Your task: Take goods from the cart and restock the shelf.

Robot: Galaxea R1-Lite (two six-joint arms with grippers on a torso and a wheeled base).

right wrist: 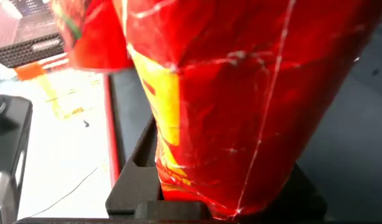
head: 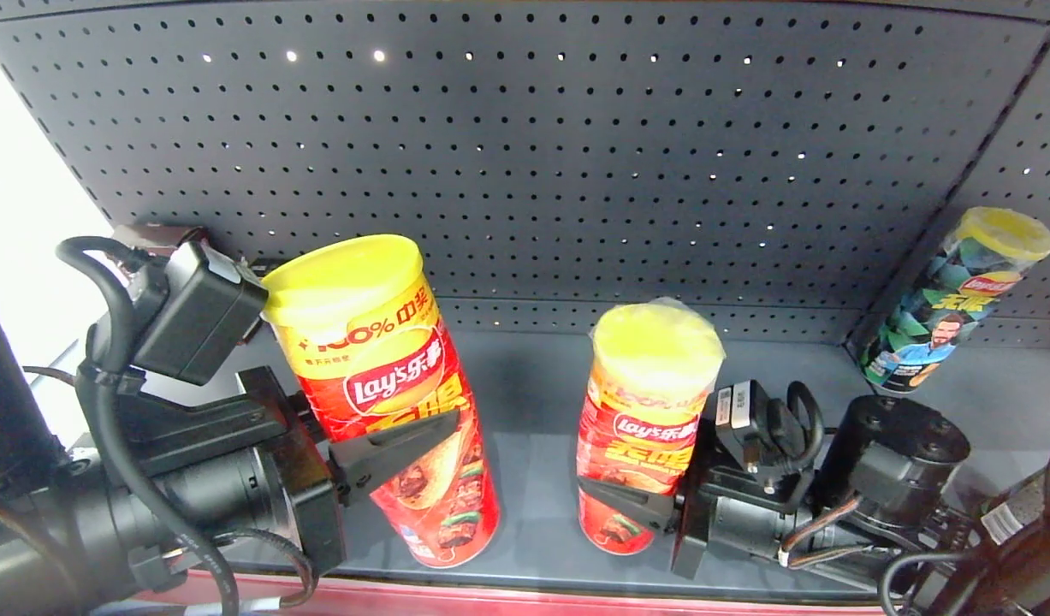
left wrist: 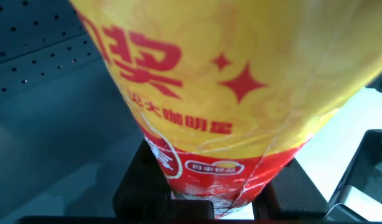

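From the remote desk I had both arms at the shelf [head: 533, 402], each with a load. The left gripper [head: 422, 428] was clamped across the larger chip can [head: 388, 376], a red tube with a yellow top and lid. One dark finger [head: 396, 449] lay across the can's front about halfway down, and the other was hidden behind it. That can stood upright over the left part of the shelf, close to the shelf's front edge. I couldn't quite make out whether its base was resting on the shelf deck or just clear of it. In the left wrist view the same can [left wrist: 241, 93] sat between the two black fingers [left wrist: 138, 186], pressed snug on both sides.

The right gripper [head: 610, 492] was closed on the smaller chip can [head: 644, 419], which had the same red and yellow colours (its lid was wrapped in clear film). It held the can low on its body. This can stood upright near the middle of the shelf, also toward the front edge and well apart from the larger one. In the right wrist view the smaller can [right wrist: 253, 106] sat between the fingers [right wrist: 132, 183].

A third can [head: 952, 299], dark green and blue with a yellow lid, stood upright in the shelf's far right back corner. The grey pegboard back panel [head: 525, 154] rose behind the shelf, and a red lip [head: 576, 595] ran along the shelf's front.
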